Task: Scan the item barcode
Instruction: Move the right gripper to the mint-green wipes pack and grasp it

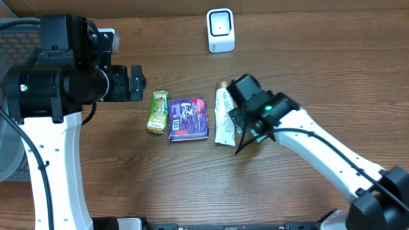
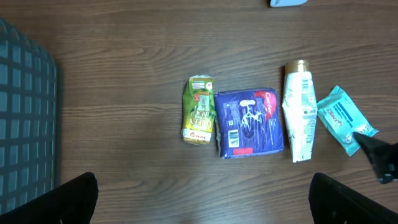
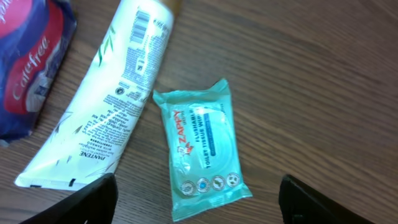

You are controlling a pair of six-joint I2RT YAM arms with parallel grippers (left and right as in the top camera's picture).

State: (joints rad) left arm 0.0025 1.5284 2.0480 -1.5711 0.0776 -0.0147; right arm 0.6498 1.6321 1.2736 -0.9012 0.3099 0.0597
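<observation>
Wipes pack [image 3: 200,148] flat on surface [image 3: 311,93], long axis 11-to-5 in right wrist view. Right tool [image 3: 205,202] released above it; left tool [image 2: 202,190] released.

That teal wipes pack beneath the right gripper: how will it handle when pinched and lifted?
Probably soft: the wipes pack is a crinkled film pouch, so it may squash and sag when pinched. The glossy wrap looks slippery. Lying flat, it should not roll, unlike perhaps the white tube beside it.
</observation>
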